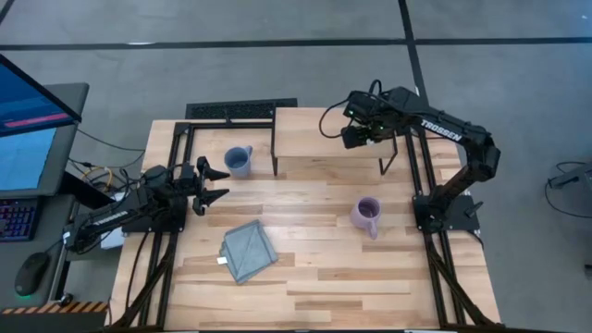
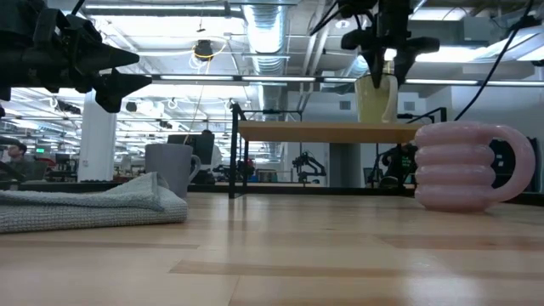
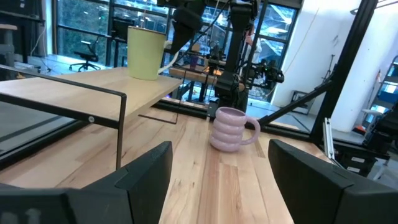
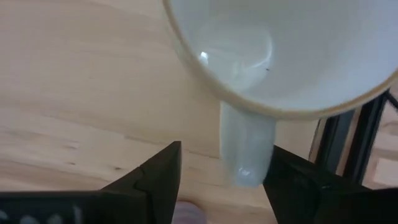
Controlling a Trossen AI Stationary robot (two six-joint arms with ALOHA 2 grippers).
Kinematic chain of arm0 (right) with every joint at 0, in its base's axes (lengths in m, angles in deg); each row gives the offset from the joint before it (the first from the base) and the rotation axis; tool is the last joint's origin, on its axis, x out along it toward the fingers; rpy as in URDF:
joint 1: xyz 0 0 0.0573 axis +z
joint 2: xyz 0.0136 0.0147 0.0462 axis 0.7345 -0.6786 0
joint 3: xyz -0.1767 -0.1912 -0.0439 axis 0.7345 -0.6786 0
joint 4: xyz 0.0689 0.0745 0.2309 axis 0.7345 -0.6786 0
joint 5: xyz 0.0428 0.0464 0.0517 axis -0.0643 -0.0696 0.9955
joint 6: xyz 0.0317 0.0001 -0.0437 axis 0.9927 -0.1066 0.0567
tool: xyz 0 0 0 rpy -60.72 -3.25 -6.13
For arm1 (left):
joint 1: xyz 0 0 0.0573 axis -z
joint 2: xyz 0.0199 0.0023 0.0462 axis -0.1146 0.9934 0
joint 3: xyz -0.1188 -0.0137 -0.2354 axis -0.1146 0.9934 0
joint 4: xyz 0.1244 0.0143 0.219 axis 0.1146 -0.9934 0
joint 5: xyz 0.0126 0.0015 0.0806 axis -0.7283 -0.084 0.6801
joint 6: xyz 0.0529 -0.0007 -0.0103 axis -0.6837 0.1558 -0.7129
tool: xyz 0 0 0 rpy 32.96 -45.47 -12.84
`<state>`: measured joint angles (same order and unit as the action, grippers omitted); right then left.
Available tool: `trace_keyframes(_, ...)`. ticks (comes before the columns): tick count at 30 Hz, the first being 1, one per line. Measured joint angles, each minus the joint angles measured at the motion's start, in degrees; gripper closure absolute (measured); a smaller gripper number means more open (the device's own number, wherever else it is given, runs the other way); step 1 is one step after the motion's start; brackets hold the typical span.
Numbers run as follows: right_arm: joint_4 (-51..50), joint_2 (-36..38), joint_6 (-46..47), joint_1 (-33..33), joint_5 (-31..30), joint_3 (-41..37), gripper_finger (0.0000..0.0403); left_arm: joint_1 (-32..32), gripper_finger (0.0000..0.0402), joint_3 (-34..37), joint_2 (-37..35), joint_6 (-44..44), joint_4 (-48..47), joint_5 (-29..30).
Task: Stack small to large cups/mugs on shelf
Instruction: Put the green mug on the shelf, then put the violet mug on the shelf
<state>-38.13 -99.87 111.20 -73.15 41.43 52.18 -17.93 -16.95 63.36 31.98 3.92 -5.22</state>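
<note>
Cream mug (image 4: 292, 50) stands empty on shelf (image 3: 93, 84); purple mug (image 1: 367, 214) empty.

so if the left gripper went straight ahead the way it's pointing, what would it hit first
Probably nothing on the tabletop: the lavender mug sits well below the path of the left gripper, whose jaws stand open. The table between looks free, and the gripper is well above it.

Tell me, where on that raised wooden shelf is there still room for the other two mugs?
The shelf is bare from its left edge across its middle. Only its right end is crowded: the cream mug stands there with the right gripper open above it. The blue mug and lavender mug wait on the tabletop.
</note>
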Motion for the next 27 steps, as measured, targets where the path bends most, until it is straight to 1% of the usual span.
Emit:
trace_keyframes(6, -0.4, 0.0, 2.9, 0.8, 0.0, 0.0, 0.0173, 0.0, 0.0145, 0.0, 0.0, 0.8, 0.0, 0.0)
trace_keyframes(12, -4.9, 0.0, 7.0, 0.3, -0.1, 0.0, 0.0173, 0.0, 0.0145, 0.0, 0.0, 3.1, 0.0, 0.0)
trace_keyframes(15, -4.8, 0.0, 7.5, 0.6, 0.0, 0.0, 0.0173, 0.0, 0.0145, 0.0, 0.0, 3.6, 0.0, 0.0)
trace_keyframes(24, -4.8, 0.0, 8.4, 2.1, 3.9, 0.0, 0.0173, 0.0, 0.0145, 0.0, 0.0, 3.6, 0.0, 0.0)
trace_keyframes(27, -4.8, 0.0, 10.0, 3.0, 6.9, 0.0, 0.0173, 0.0, 0.0145, 0.0, 0.0, 3.6, 0.0, 0.0)
